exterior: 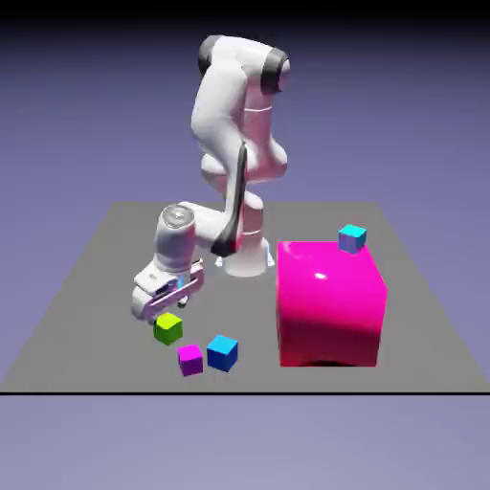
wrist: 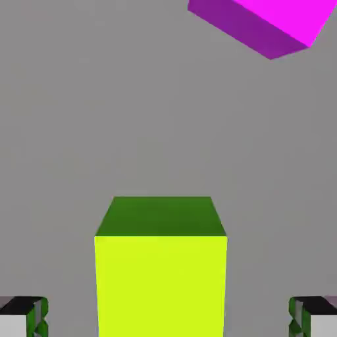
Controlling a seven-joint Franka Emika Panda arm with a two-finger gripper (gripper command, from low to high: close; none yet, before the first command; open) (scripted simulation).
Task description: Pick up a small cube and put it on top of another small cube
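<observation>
The small lime-green cube (exterior: 168,328) rests on the grey table (exterior: 86,325), near the front left in the exterior view. In the hand view this green cube (wrist: 161,276) fills the lower middle, standing between the two fingertips (wrist: 25,316) with a gap on each side. My gripper (exterior: 165,306) hangs directly over it, tilted, jaws open and wide of the cube. The medium-blue small cube (exterior: 222,352) sits on the table a little toward the exterior view's right of the green one.
A tiny magenta cube (exterior: 190,360) lies beside the blue one; its corner (wrist: 270,23) shows at the hand view's top. A huge glossy pink cube (exterior: 328,301) stands at the right, with a tiny cyan cube (exterior: 352,238) on top of it.
</observation>
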